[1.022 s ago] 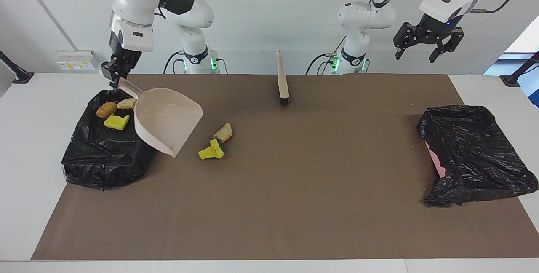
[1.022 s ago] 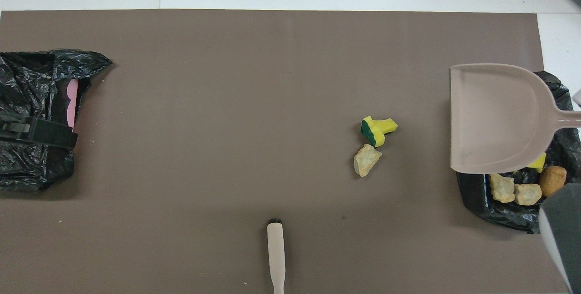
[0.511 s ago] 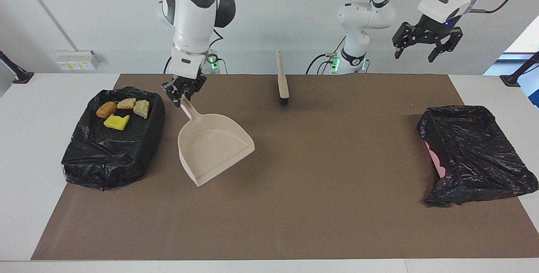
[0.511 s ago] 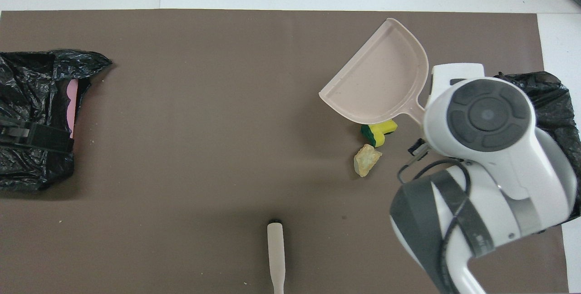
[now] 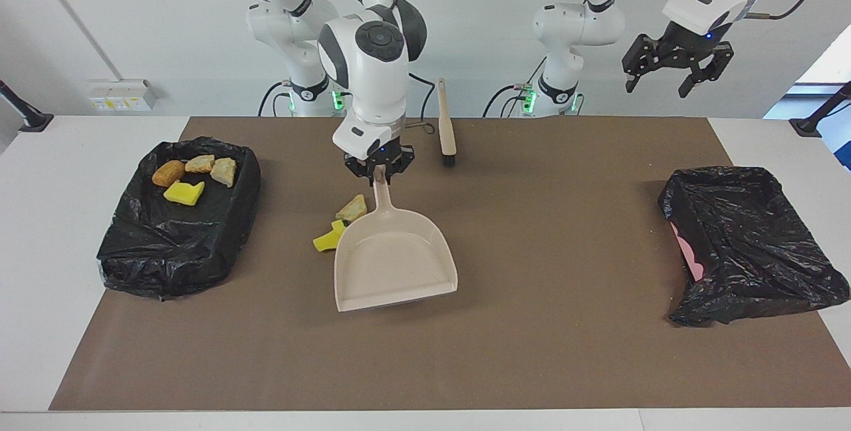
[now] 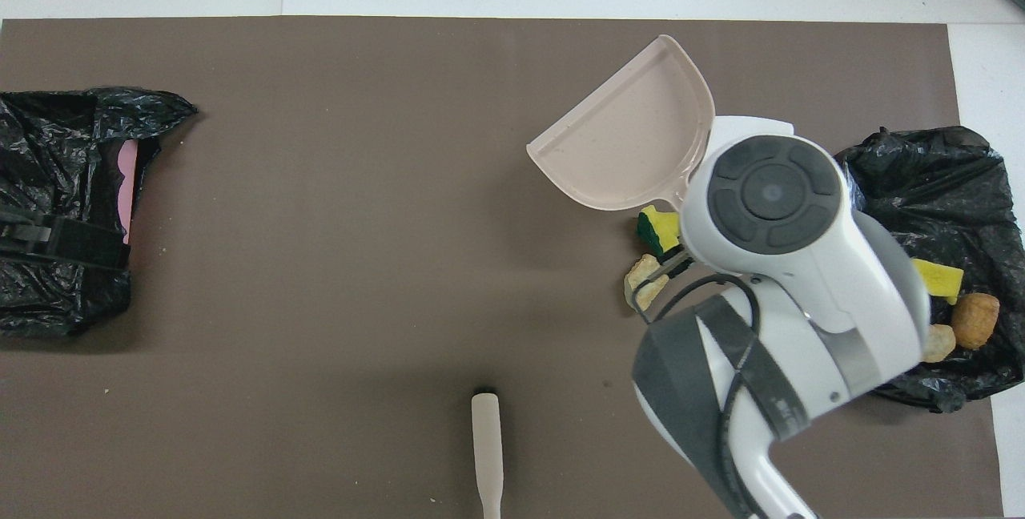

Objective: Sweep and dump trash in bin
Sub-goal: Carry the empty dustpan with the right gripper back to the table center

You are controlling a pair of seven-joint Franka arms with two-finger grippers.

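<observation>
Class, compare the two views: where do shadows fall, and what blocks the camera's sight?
Facing view: soft, even light; the dustpan casts a faint shadow on the mat. Overhead view: the right arm, large and close to the camera, hides part of the bin and some of the trash beside the dustpan.

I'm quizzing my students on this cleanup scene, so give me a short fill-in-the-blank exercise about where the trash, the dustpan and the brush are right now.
1. The right gripper is shut on the handle of the ____.
2. The black bin at the right arm's end of the table holds ____ pieces of trash.
3. The green-backed sponge piece and the foam chunk lie on the brown ____.
4. The brush is held by ____ gripper; the left gripper waits, open, in the air.

Missing words: dustpan; four; mat; neither
</observation>
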